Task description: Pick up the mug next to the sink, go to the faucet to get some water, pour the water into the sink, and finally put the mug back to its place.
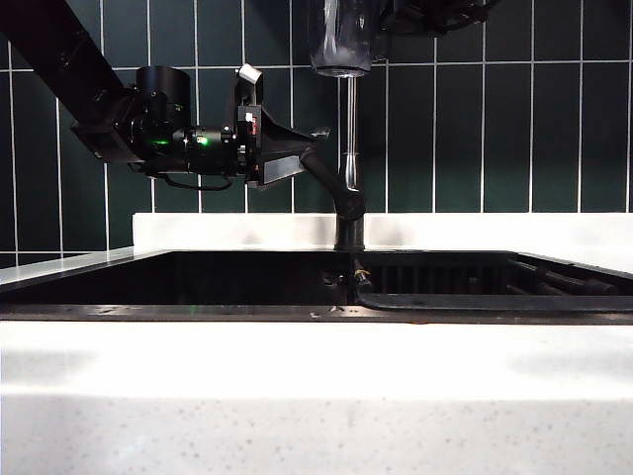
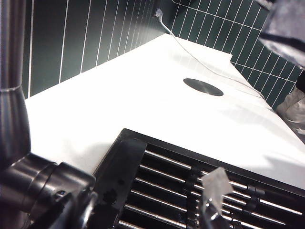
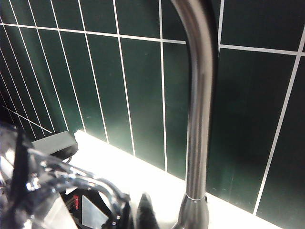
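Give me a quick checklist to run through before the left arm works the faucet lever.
1. Mug secured: ok. The right gripper is shut on it, high beside the faucet pipe.
2. Mug under the outlet: cannot tell, the spout's end is out of frame.
3. Left gripper ready: ok. It is open, level with the tip of the lever.
4. Lever between the left fingers: cannot tell, no view shows it clearly.
5. Water already in the mug: cannot tell.
6. Sink beneath to catch spills: ok, the basin lies directly below the faucet.
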